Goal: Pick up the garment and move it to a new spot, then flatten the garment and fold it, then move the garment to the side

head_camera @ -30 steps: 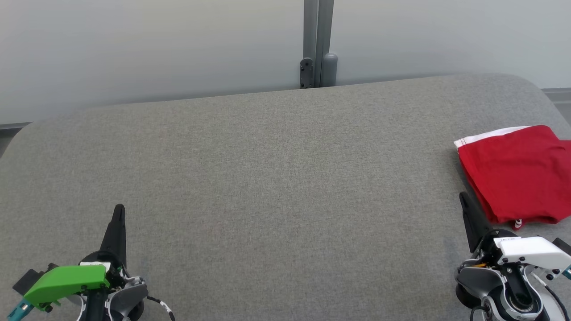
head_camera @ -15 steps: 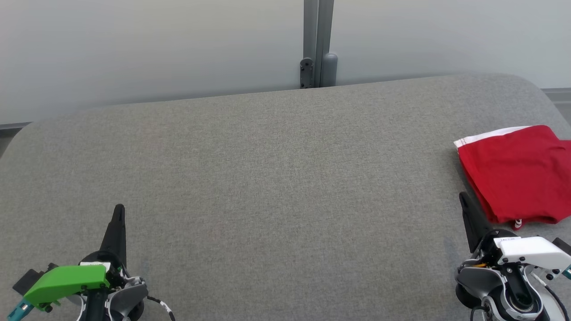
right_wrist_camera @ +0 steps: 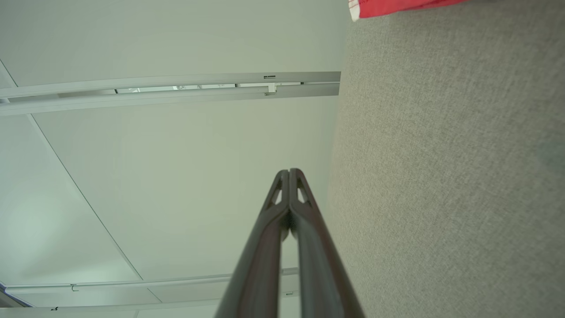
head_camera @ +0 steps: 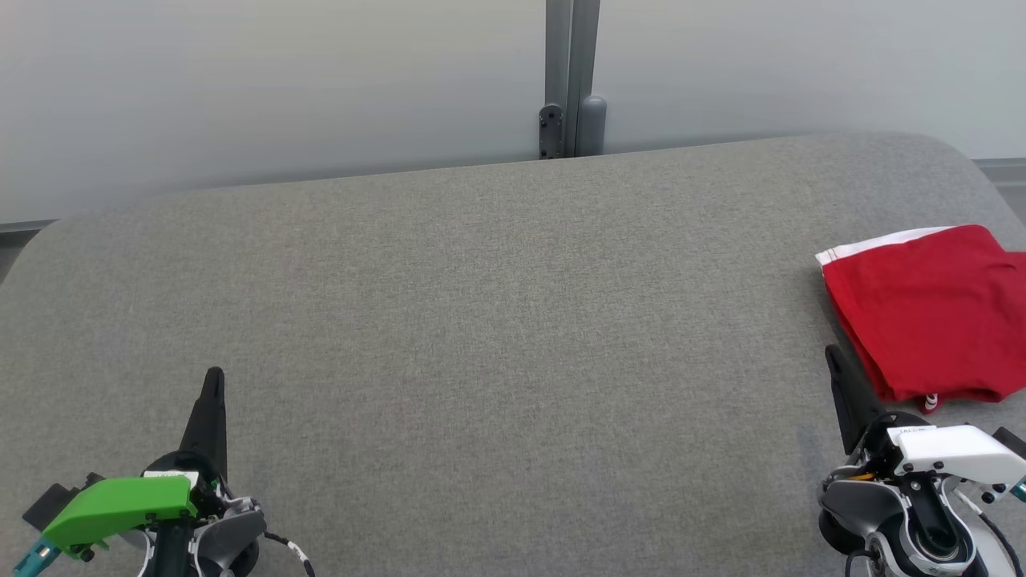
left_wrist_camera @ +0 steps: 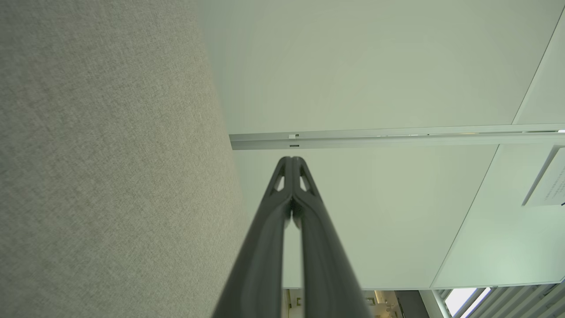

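Observation:
The garment (head_camera: 930, 308) is red with a white band along its far edge, and it lies folded at the right side of the grey table (head_camera: 481, 320); a strip of the garment (right_wrist_camera: 397, 6) also shows at the top of the right wrist view. My right gripper (head_camera: 831, 355) is shut and empty, its tips just left of the garment's near corner. My left gripper (head_camera: 214, 377) rests shut and empty at the lower left, far from the cloth. In the wrist views the left gripper (left_wrist_camera: 291, 160) and the right gripper (right_wrist_camera: 289, 171) each have their fingers pressed together.
A pale partition wall (head_camera: 240, 80) with a grey metal post (head_camera: 571, 76) stands just behind the table's far edge. The table's rounded corners fall away at far left and far right.

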